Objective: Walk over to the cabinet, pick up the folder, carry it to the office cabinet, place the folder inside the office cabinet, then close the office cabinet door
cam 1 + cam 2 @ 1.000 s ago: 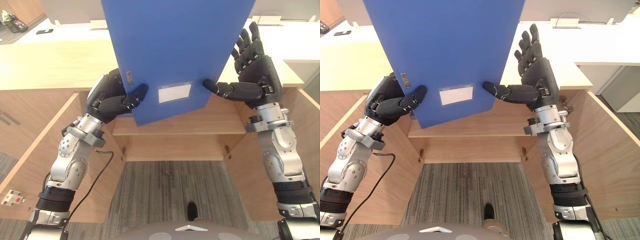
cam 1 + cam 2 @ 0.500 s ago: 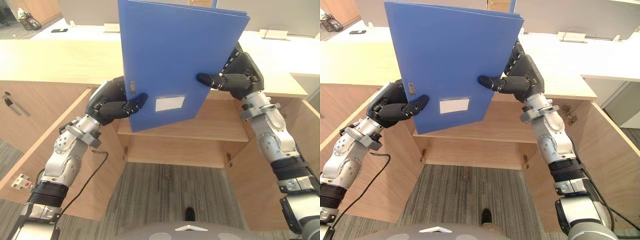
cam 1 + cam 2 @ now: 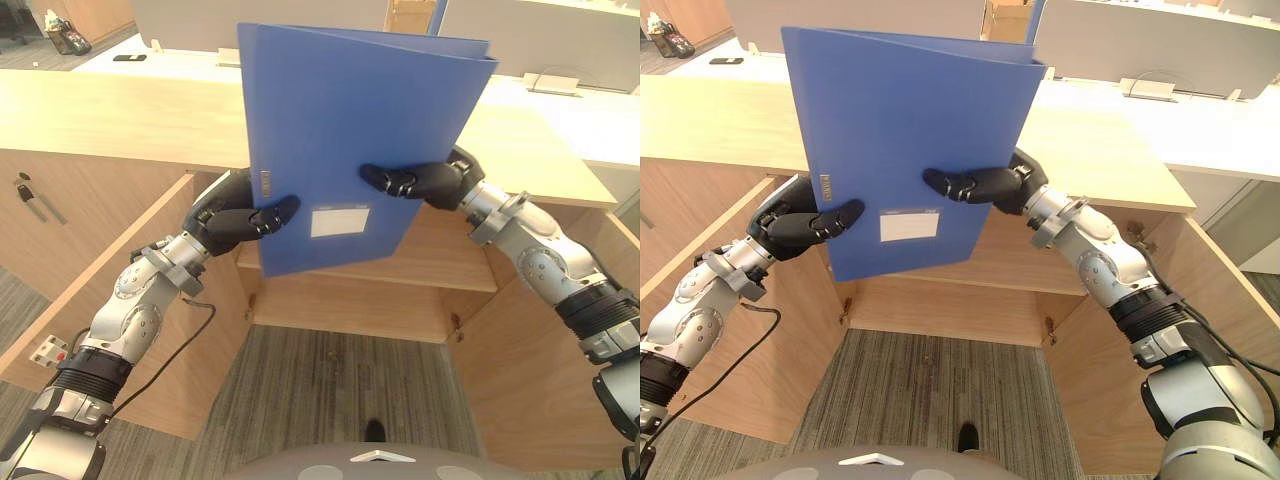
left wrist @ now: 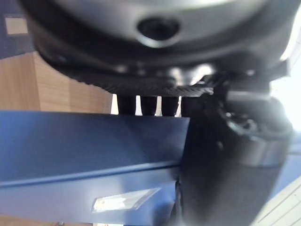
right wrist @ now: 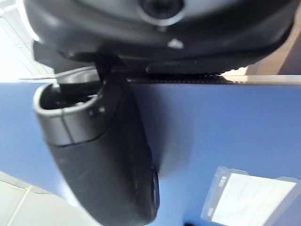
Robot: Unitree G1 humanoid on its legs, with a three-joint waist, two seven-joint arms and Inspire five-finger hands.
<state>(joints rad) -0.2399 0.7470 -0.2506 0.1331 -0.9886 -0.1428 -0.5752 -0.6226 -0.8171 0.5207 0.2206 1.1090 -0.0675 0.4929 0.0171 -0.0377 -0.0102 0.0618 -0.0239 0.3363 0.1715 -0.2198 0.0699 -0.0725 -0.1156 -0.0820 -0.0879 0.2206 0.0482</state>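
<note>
The blue folder (image 3: pixel 350 130) stands upright above the open office cabinet (image 3: pixel 350 300), over its shelf (image 3: pixel 440 262). The right hand (image 3: pixel 430 185), spread a second ago, is now closing on the folder, while the left hand (image 3: pixel 232 212) pinches its edge. With the right grip still closing, lowering it in front of the cabinet looks next.

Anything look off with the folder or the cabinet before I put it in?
The large blue folder sits askew, pinched in the left hand while the right hand closes on it. Its bottom edge slants and its covers seem to gape slightly at the top. The open wooden cabinet below looks normal.
</note>
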